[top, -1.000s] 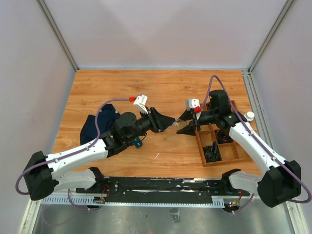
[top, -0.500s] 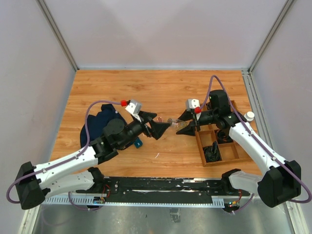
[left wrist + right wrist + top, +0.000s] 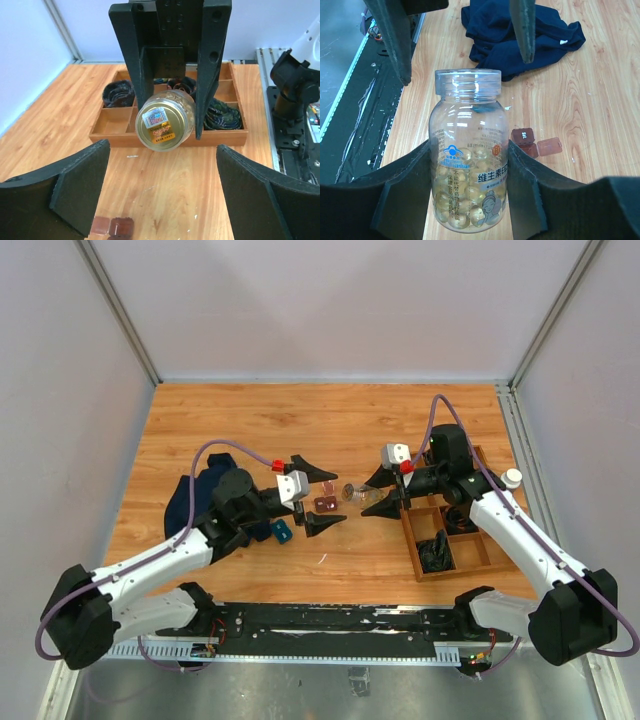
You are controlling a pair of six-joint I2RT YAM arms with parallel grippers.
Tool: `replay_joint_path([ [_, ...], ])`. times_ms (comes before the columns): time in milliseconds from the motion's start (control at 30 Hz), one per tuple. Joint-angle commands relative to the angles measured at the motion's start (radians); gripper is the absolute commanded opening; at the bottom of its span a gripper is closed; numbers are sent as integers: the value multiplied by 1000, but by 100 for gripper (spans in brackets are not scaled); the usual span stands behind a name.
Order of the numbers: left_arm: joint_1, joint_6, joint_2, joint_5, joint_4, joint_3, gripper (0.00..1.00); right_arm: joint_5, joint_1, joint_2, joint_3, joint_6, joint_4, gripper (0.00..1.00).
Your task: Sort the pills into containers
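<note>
My right gripper (image 3: pixel 370 497) is shut on a clear bottle (image 3: pixel 468 115) with a clear cap on it, partly filled with yellow pills (image 3: pixel 451 212). The bottle (image 3: pixel 355 491) lies level, with its mouth towards the left arm. A small reddish-brown container (image 3: pixel 325 504) lies on the table with its lid folded open (image 3: pixel 550 146). My left gripper (image 3: pixel 338 496) stands open around it with nothing held. In the left wrist view the container (image 3: pixel 116 227) is at the bottom edge and the bottle's top (image 3: pixel 165 120) faces the camera between the right arm's fingers.
A wooden divided tray (image 3: pixel 412 540) with dark items sits at the right under the right arm. A dark blue cloth (image 3: pixel 198 498) lies heaped at the left. A small blue object (image 3: pixel 281 531) rests by the left wrist. A white cap (image 3: pixel 513 477) sits beside the tray.
The left gripper has opened, turned and drawn back from the bottle's mouth. The reddish-brown container now lies on the table between its fingers. The right arm and bottle have held still.
</note>
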Motion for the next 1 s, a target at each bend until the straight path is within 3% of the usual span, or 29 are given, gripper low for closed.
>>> replay_joint_path([
  [0,39,20,57,190,60,80,88,-43,2,-7,-4,-13,12,1],
  [200,42,-30,129,221,79,131,78,-43,3,-8,-4,-13,13,1],
  [367,42,-48,167,225,79,158,62,-44,3,-8,-5,-14,12,1],
  [633,44,-47,193,222,58,176,56,-45,2,-10,-4,-13,12,1],
  [700,45,-47,199,222,45,183,46,-45,2,-10,-4,-14,11,1],
  [833,50,-94,207,216,38,189,12,-42,2,-12,-2,-13,12,1],
  [900,51,-174,206,196,43,188,1,-39,2,-12,-3,-14,11,1],
  [967,51,-289,196,144,58,179,0,-30,2,-11,0,-14,11,0],
])
